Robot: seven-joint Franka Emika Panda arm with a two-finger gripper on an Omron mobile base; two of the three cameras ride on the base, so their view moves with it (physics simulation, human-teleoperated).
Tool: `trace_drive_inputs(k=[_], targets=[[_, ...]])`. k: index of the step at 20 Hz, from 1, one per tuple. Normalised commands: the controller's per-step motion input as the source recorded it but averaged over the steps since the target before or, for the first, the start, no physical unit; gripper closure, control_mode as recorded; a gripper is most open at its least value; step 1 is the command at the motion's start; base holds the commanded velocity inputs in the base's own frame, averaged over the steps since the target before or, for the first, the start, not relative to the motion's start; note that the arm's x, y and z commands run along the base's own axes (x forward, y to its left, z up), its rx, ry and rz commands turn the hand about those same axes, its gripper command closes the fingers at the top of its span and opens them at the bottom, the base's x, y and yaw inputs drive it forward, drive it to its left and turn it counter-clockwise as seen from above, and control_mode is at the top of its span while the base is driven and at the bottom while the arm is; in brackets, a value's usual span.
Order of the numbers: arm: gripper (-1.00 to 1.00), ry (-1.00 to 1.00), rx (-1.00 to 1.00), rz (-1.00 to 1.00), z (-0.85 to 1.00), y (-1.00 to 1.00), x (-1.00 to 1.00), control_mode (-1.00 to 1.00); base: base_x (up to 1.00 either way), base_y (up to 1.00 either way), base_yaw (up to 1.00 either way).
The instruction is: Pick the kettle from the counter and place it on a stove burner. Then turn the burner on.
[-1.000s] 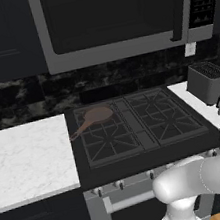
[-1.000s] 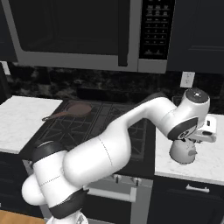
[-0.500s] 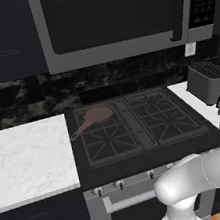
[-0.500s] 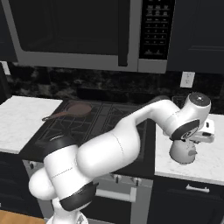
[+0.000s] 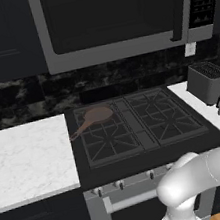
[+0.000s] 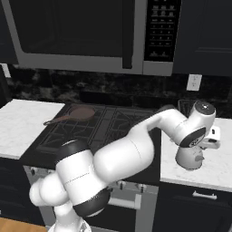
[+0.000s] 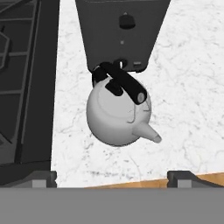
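The kettle [image 7: 117, 116] is round and silver-white with a dark arched handle and a short spout, and it stands upright on the narrow marble counter [image 7: 188, 87] right in front of the toaster. My gripper [image 7: 113, 177] hovers above it toward the counter's front edge, open and holding nothing; one fingertip [image 7: 41, 178] shows at each lower corner. From the right base view the kettle [image 6: 186, 161] sits under my wrist, with the gripper [image 6: 211, 140] just to its right. The stove burners [image 5: 164, 118] lie left of the counter [image 6: 213, 170], black grates bare except for the frying pan on the rear left one.
A boxy grey toaster [image 5: 208, 81] stands at the back of the counter, close behind the kettle. A copper frying pan [image 5: 97, 115] rests on the rear left burner. A wide marble slab [image 5: 28, 156] lies left of the stove. A microwave [image 5: 111, 15] hangs overhead.
The arm's lower links and elbow have swung round while the wrist sank slightly over the kettle. The jaws stayed open and the kettle has not moved.
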Motion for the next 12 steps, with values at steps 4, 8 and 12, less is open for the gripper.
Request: trace_drive_inputs(k=[4,8,12], targets=[[-1.0,0.0,0.0,0.02,-0.12,-0.38,0.2,-1.0,0.0,0.0,0.0],[-1.0,0.0,0.01,0.03,-0.08,-0.21,0.21,-1.0,0.0,0.0,0.0],[-1.0,0.0,0.02,0.05,-0.01,-0.04,0.2,-1.0,0.0,0.0,0.0]])
